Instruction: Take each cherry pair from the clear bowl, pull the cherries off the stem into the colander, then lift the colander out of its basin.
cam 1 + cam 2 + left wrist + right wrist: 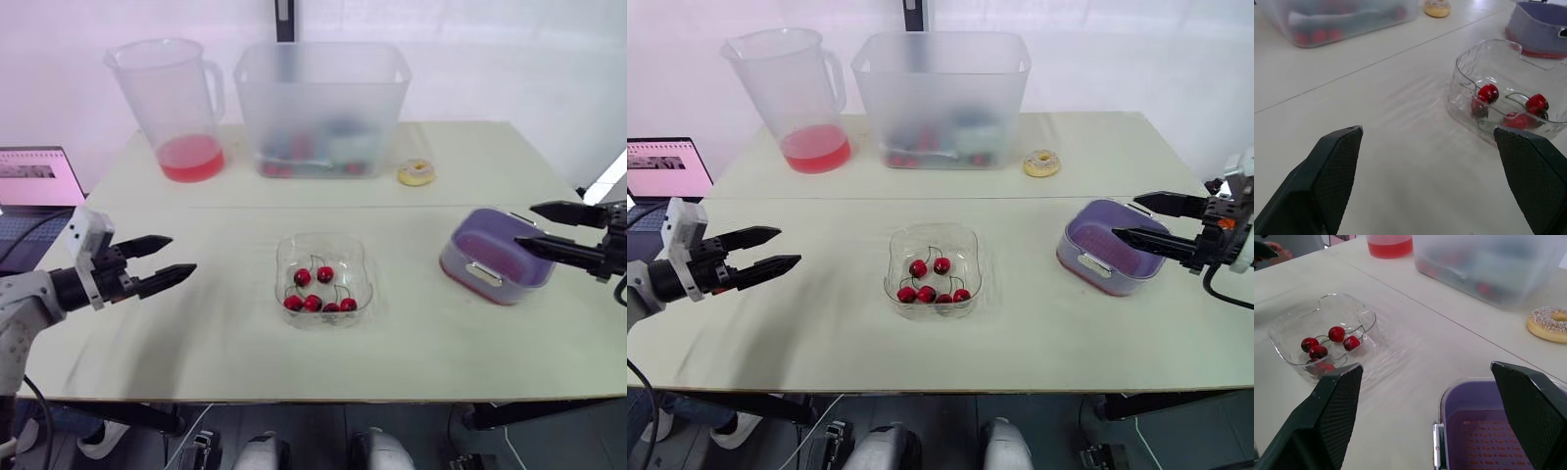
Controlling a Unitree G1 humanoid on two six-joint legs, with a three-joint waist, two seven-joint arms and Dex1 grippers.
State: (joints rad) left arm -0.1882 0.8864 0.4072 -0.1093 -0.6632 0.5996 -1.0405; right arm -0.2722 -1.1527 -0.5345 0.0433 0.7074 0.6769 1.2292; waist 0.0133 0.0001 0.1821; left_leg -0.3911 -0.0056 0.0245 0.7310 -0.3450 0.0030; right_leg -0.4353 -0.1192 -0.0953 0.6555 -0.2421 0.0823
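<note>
— On the pale table (225,333), where do the cherries lie?

— In the clear, square plastic bowl (286,257) at its middle. It holds a cluster of glossy red cherries (313,303) on thin stems, resting on the bowl's floor.

— And the claws, taken from that bowl?

— The left gripper (182,254) hovers well to the bowl's left, above the table. Its two black fingers are spread apart with nothing between them, tips aimed toward the bowl. The right gripper (525,224) hangs well to the bowl's right, fingers likewise parted and bare. Neither touches the bowl or a cherry.

— The colander?

— The purple perforated plastic colander (490,250) sits in its shallow red basin (1533,51), to the right of the bowl and apart from it. From the head views, one right finger reaches over the colander's edge on the side away from the bowl. It does not touch.

— What stands beyond the bowl?

— Straight behind it is a frosted rectangular plastic tub (321,108). Behind and to the left is a clear plastic jug (171,88) with red liquid at its bottom. Behind and to the right is a small sprinkled ring doughnut (416,172). Far to the bowl's left, past the table's edge, stands an open laptop (34,181).
</note>
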